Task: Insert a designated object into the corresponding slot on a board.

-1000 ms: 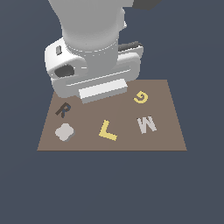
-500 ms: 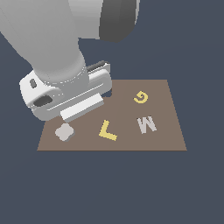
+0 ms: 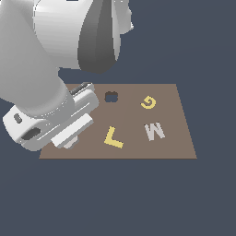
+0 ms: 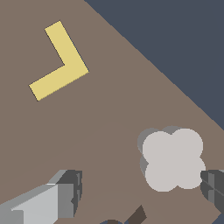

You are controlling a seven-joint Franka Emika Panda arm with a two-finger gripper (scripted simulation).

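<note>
The pale grey-white lobed block (image 4: 173, 159) lies flat on the brown board (image 4: 109, 118). In the wrist view it sits between my two fingers, close to one dark fingertip (image 4: 213, 186) and well apart from the other (image 4: 68, 192). My gripper (image 4: 141, 189) is open and low over the block. In the exterior view my gripper (image 3: 67, 140) covers the board's (image 3: 173, 143) side at the exterior view's left, partly hiding the block. The slot (image 3: 110, 97), a dark lobed hole, lies at the board's far edge, empty.
A yellow L (image 3: 113, 137) (image 4: 59, 61), a yellow G (image 3: 148, 102) and a whitish W (image 3: 153, 131) lie on the board. The letter R is hidden by my arm in the exterior view; a dark scrap (image 4: 136, 215) shows in the wrist view.
My arm has swung towards the exterior view's left and the board's near edge. It now covers the R and part of the block, and the slot has come into view.
</note>
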